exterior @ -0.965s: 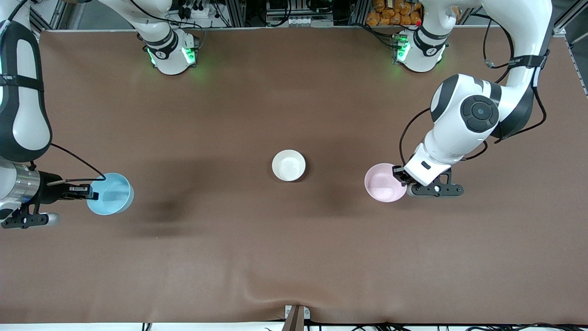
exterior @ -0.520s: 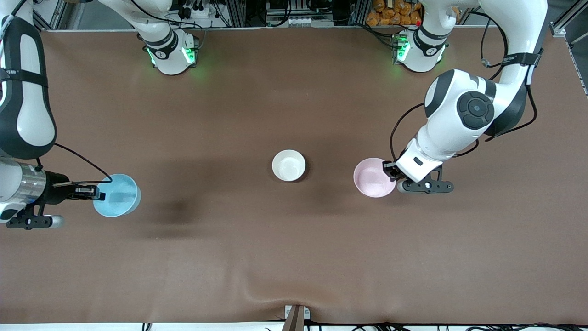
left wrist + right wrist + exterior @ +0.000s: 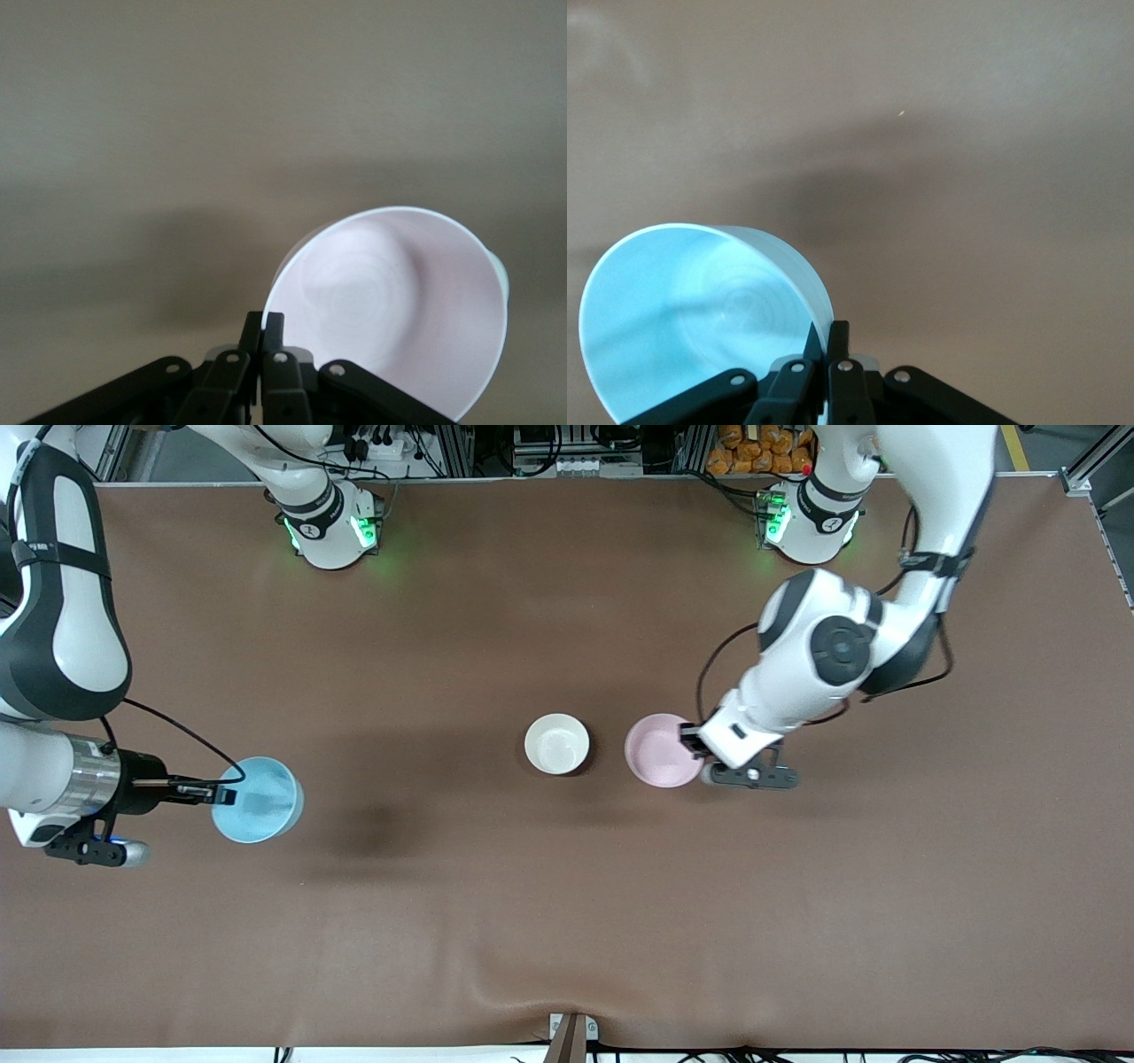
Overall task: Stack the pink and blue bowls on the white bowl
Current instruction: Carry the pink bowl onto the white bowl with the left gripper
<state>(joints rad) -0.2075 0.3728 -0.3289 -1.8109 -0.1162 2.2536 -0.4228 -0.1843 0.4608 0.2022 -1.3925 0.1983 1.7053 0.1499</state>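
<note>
The left tool (image 3: 694,741) pinches the rim of the glossy pale pink round bowl (image 3: 660,750) just beside the cream-white glossy round bowl (image 3: 556,743) mid-counter; the right tool (image 3: 219,794) grips the sky-blue glossy bowl (image 3: 257,812) over the brown counter (image 3: 567,921)

The white bowl (image 3: 556,743) looks like smooth, glossy glazed ware or plastic, its inside catching soft highlights. Beside it, toward the left arm's end, the pink bowl (image 3: 661,750) has the same smooth sheen; the blue bowl (image 3: 258,812), well apart toward the right arm's end, is equally shiny. The table (image 3: 567,921) wears a matt brown cloth-like cover, slightly wrinkled at its edge nearest the front camera.
</note>
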